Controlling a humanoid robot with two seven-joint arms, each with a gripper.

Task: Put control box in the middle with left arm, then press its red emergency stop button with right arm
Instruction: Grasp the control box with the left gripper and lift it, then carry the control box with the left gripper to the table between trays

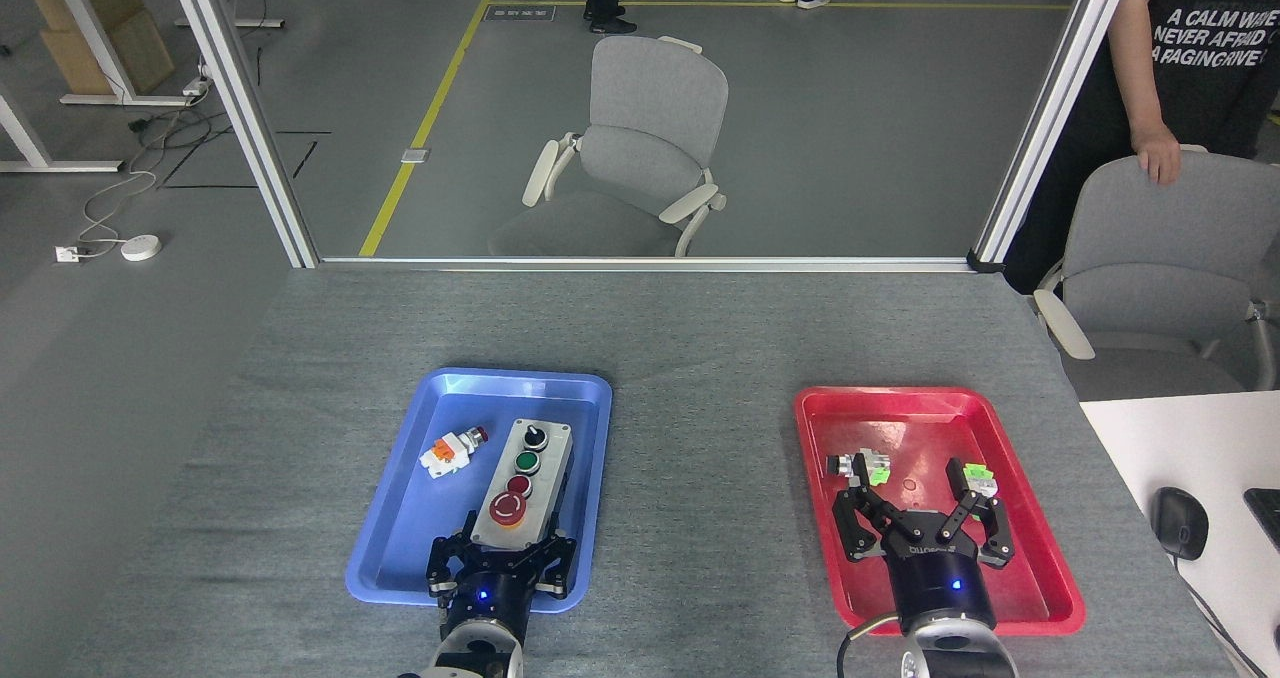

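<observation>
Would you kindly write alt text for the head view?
The left gripper is at the near end of a control box in a blue tray. The right gripper hangs open over a red tray with two small parts.

A grey office chair (640, 148) is standing on the grey floor (850, 138) at upper centre, behind a white frame rail (640, 263) running along the far edge of the grey surface (700, 338). A yellow floor line (430, 118) is slanting through the upper left, and a person (1200, 48) in a black shirt is resting a hand on a second grey chair (1160, 258) at upper right.
</observation>
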